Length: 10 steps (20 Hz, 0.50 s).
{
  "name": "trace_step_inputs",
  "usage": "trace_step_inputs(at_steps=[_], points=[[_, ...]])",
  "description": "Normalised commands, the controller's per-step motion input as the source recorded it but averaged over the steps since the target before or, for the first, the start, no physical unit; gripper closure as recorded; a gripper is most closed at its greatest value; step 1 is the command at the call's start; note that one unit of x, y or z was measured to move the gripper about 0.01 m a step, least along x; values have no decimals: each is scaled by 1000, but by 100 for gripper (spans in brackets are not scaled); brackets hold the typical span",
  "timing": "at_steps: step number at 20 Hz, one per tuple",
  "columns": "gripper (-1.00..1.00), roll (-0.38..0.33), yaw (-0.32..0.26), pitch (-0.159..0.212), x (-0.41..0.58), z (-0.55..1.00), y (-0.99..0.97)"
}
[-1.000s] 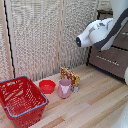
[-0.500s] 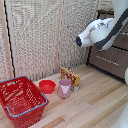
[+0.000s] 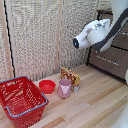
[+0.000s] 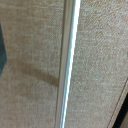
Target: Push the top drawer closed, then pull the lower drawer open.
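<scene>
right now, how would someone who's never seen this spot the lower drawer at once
Look to the dark cabinet at the exterior view's right edge, behind the white robot arm. The lower drawer is the brown wooden front nearest the floor, with a slim silver bar handle. It sits beneath the top drawer, much of which the arm hides.

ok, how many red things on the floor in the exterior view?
2. A red basket at the exterior view's lower left, and a red bowl just to its right, beside the pink cup. The arm may hide others.
</scene>
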Motion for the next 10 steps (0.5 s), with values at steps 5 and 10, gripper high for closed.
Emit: trace_step_inputs(at_steps=[5, 10], points=[[-100, 196, 0, 0, 0, -191, 128], [-100, 123, 30, -2, -7, -436, 0]])
